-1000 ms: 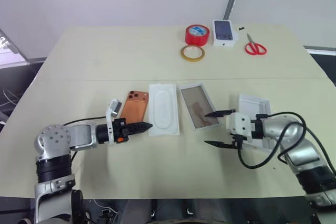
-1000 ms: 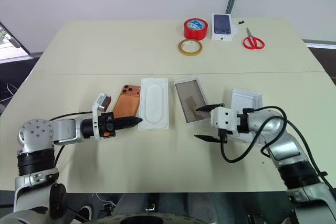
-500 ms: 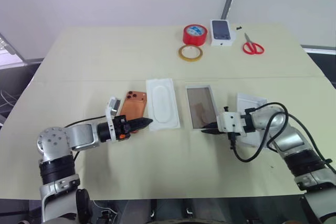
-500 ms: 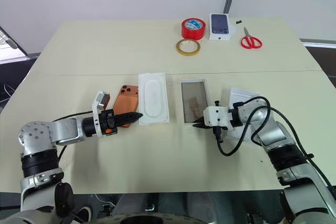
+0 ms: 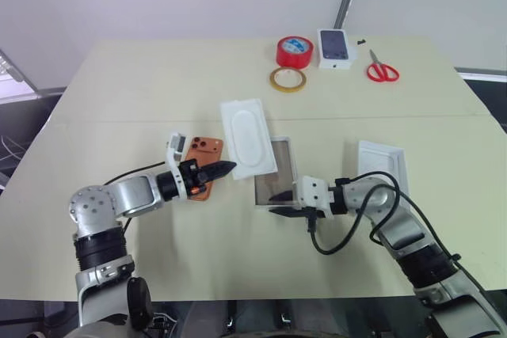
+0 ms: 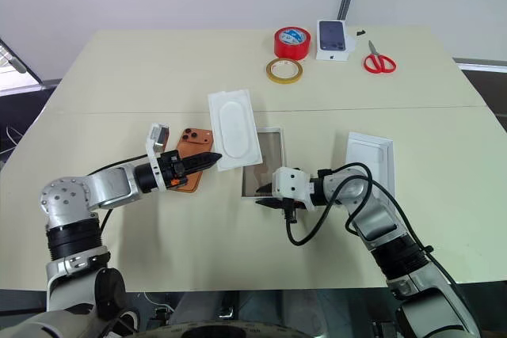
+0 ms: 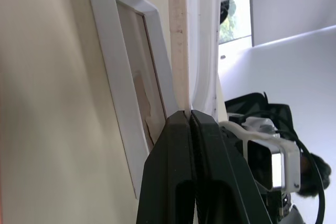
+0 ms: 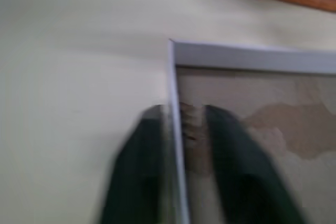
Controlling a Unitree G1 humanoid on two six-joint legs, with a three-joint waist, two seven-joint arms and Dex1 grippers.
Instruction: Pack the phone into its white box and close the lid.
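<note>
The orange phone lies left of centre, partly under my left gripper, which is shut on the edge of a flat white insert with an oval recess. That insert is skewed and overlaps a corner of the white box, a shallow tray with a brownish floor. My right gripper sits at the tray's near end. In the right wrist view its fingers straddle the tray's thin wall, slightly apart. The white lid lies to the right, rim up.
At the table's far side are a red tape roll, a yellowish tape ring, a small white box bearing a phone picture and red scissors. Bare tabletop runs along the near edge.
The right gripper shut at the tray's near end, slid the tray left toward the phone, then parted its fingers. The left gripper carried the insert by its edge forward and right, over the tray's corner.
</note>
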